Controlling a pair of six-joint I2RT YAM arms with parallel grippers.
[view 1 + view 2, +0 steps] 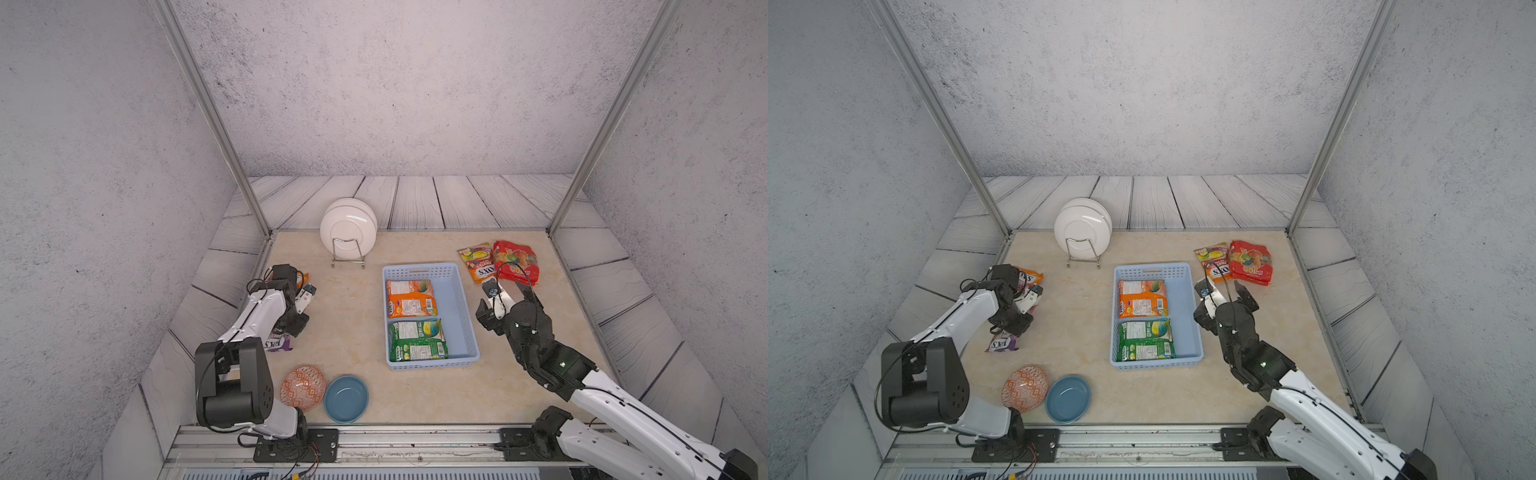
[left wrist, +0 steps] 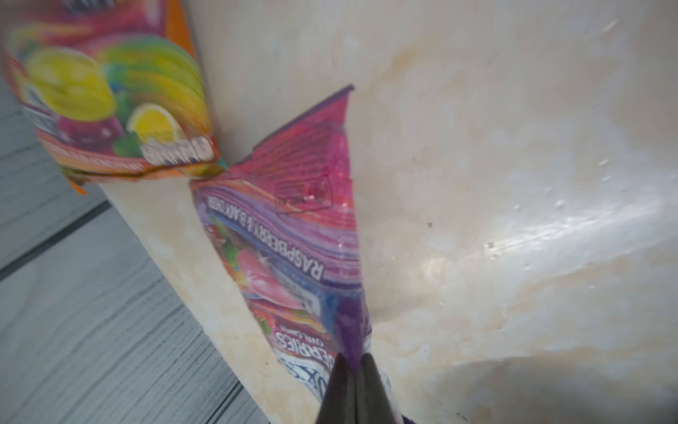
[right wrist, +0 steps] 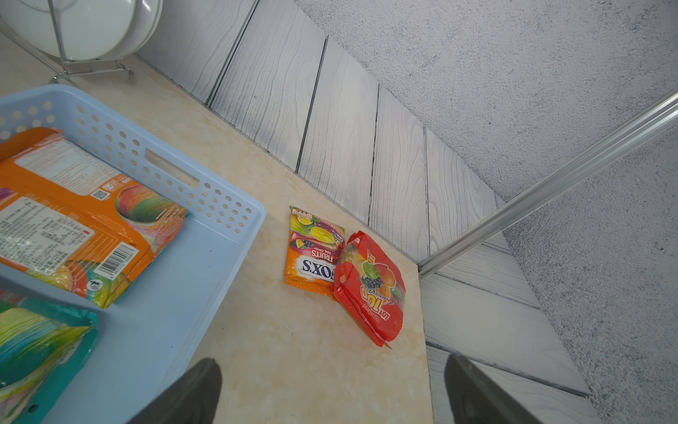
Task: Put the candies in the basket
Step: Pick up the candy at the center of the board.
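Note:
The light blue basket (image 1: 461, 299) sits mid-table with an orange bag (image 1: 410, 299) and a green bag (image 1: 417, 340) lying in it. My left gripper (image 2: 352, 361) is shut on one end of a purple FOX'S candy bag (image 2: 293, 238) near the table's left edge, and the bag also shows in a top view (image 1: 1002, 343). Another orange bag (image 2: 110, 102) lies just beyond it. My right gripper (image 3: 330, 385) hangs open over bare table, to the right of the basket (image 3: 165, 330). Ahead of it lie an orange FOX'S bag (image 3: 313, 253) and a red fruit-printed bag (image 3: 370, 290), touching each other.
White plates stand in a wire rack (image 1: 348, 232) at the back, left of the basket. An orange patterned bowl (image 1: 302, 387) and a blue bowl (image 1: 345, 398) sit near the front edge. Metal posts and grey walls close in the sides.

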